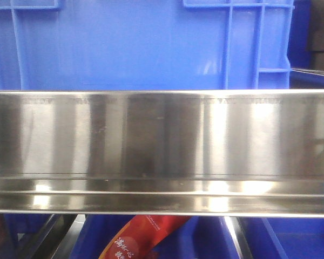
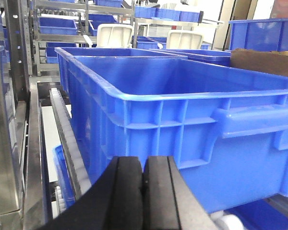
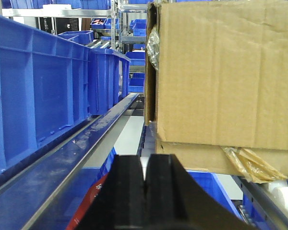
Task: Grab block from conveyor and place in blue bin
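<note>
Blue plastic ribbed bin (image 2: 192, 120) stands before the left gripper (image 2: 144, 184), jaws pressed together, empty; the right gripper (image 3: 148, 184), likewise closed, faces one brown cardboard box (image 3: 225, 76).

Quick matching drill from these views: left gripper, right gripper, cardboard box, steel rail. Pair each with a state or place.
Things:
1. left gripper
2. right gripper
3. cardboard box
4. steel rail

States or places:
A. shiny band across the front view
B. shut, facing a blue bin
C. brown, at upper right of the right wrist view
D. shut, blue bins to its left, a box ahead on the right

Pairs: 1-B, 2-D, 3-C, 4-A
</note>
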You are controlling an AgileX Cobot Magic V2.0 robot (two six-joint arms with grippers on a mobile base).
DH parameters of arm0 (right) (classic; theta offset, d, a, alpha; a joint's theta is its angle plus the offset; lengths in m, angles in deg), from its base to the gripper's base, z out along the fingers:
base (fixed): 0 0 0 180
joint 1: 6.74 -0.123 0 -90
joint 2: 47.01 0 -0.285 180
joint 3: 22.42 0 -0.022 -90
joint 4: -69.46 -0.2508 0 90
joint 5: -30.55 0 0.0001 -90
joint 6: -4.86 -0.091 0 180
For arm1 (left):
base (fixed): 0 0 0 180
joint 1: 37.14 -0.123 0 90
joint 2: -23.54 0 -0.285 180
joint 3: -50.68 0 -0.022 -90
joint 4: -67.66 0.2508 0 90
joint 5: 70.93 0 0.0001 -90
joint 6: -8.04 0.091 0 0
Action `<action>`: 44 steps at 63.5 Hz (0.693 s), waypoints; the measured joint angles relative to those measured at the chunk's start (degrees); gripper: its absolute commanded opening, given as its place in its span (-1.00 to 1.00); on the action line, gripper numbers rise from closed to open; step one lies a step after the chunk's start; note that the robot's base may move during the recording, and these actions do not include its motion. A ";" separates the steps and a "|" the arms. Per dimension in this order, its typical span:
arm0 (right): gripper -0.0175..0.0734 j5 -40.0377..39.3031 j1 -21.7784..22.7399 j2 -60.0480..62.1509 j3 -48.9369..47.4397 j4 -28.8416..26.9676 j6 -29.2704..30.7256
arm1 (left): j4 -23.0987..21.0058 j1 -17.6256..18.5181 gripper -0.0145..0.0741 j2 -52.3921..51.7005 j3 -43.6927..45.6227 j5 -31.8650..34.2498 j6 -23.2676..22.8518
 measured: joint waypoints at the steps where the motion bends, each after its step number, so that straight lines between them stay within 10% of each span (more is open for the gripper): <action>1: -0.97 0.00 0.00 0.00 0.00 0.00 0.00 | 0.66 -0.12 -0.92 -0.29 -0.22 0.00 0.00; 18: -0.97 0.00 0.00 0.00 0.00 0.00 0.00 | 10.15 -9.01 -0.92 -10.61 -8.68 0.39 -5.31; 44: -0.97 0.21 0.10 0.00 0.15 0.00 0.00 | 8.63 -18.79 -0.92 -16.44 -26.10 12.92 -8.57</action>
